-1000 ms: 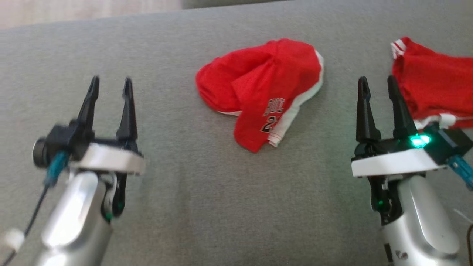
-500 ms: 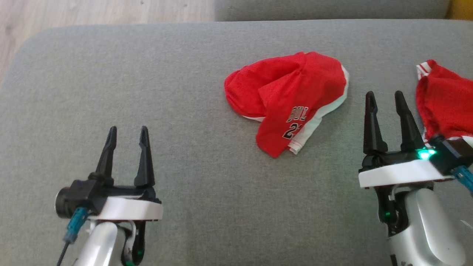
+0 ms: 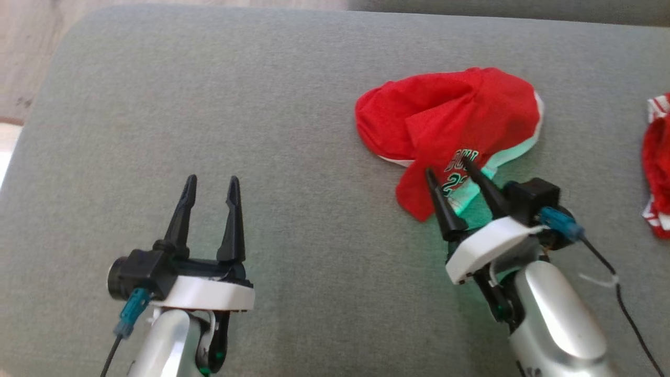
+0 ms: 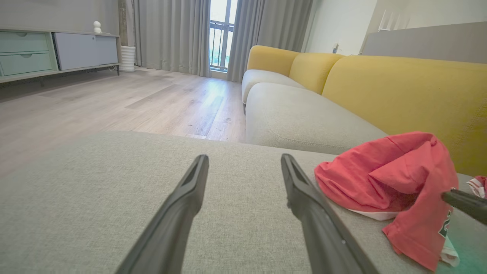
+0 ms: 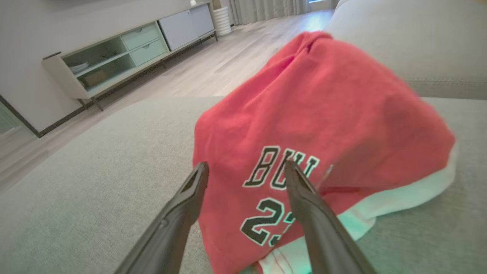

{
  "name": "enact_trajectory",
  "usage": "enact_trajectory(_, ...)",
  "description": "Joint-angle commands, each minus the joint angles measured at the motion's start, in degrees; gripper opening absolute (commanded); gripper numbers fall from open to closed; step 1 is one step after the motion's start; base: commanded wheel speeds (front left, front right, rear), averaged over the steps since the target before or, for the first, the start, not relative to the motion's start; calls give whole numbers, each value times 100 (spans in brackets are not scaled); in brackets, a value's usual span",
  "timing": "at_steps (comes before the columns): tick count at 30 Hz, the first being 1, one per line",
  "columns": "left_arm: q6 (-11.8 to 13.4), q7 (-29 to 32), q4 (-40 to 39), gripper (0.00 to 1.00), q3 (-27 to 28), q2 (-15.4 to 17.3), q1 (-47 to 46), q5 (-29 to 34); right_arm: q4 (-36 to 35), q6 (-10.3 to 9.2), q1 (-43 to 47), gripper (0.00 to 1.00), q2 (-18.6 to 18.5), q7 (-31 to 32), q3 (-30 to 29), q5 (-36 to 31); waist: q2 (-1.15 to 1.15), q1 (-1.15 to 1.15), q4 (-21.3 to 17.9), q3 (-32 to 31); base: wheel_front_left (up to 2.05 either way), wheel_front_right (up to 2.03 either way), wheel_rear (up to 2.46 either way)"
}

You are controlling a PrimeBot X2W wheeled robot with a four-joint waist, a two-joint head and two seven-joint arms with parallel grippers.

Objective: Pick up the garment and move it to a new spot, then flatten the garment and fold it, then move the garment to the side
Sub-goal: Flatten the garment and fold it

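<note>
On the grey fabric sofa cushion (image 3: 261, 104) lies the crumpled red-and-white jersey garment (image 3: 450, 115). Right gripper (image 3: 447, 166), fingers apart, is poised over its near flap; left gripper (image 3: 212, 178), also apart, stands clear. Risk: pinching a single layer would likely let the bundle unravel.

The garment (image 3: 455, 110) lies on the cushion (image 3: 261, 120), right of centre (a second garment (image 3: 657, 157) farther right, well apart).
</note>
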Motion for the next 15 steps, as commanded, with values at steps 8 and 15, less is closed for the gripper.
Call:
enact_trajectory(8,-128,-30,-60,100,324,-100,-259,108,765,-4,-624,100,7,314,456,-126,0,0,232,56,0,0,0)
enact_trajectory(15,-207,-30,-21,100,317,-146,-250,140,1547,-4,-993,100,7,365,420,-369,0,0,320,143,0,0,0)
